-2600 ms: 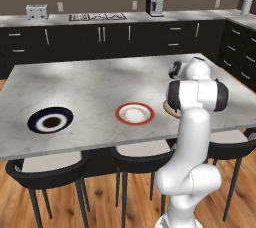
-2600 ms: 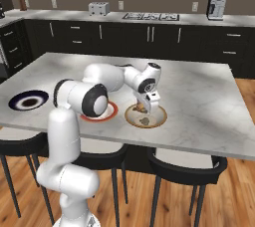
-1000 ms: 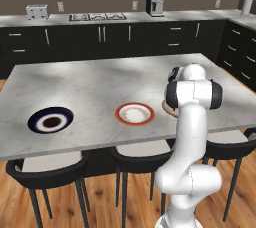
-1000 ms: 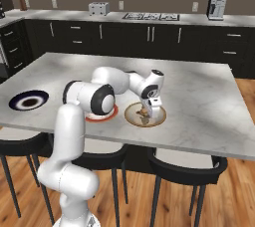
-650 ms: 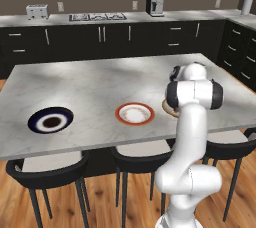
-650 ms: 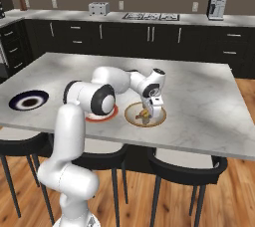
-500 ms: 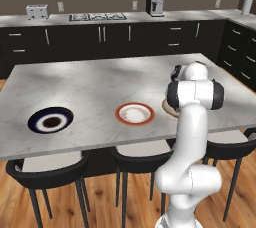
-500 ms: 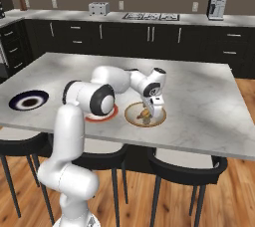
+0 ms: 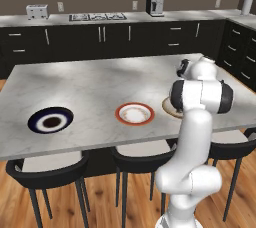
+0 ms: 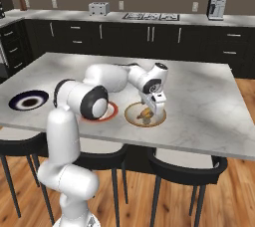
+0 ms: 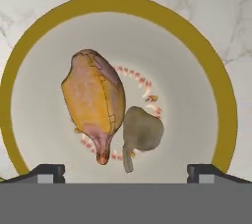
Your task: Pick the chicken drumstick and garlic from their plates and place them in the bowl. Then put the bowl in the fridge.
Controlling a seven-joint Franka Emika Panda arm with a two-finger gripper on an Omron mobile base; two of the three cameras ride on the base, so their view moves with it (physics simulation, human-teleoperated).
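The golden-brown lumpy chicken drumstick (image 11: 93, 105) and greyish garlic bulb (image 11: 141, 132) lie touching inside the shallow beige brown-rimmed bowl (image 11: 216, 95), right of the red-rimmed plate (image 9: 134, 114) on the marble tabletop (image 9: 100, 82). The gripper (image 10: 154, 105) hovers above, jaws apart and empty; grasping the thin rim badly could tip the bowl and spill both

The white arm (image 9: 197, 122) rises at the right and bends over the marble table (image 9: 100, 79), its upper joints hiding the gripper from sight. Just left of the arm's elbow, a sliver of the tan bowl (image 9: 167, 107) peeks out. Further left sits the red-rimmed plate (image 9: 134, 113), bare, and well beyond it the navy plate (image 9: 50, 120). Black stools (image 9: 50, 169) line the table's near edge.
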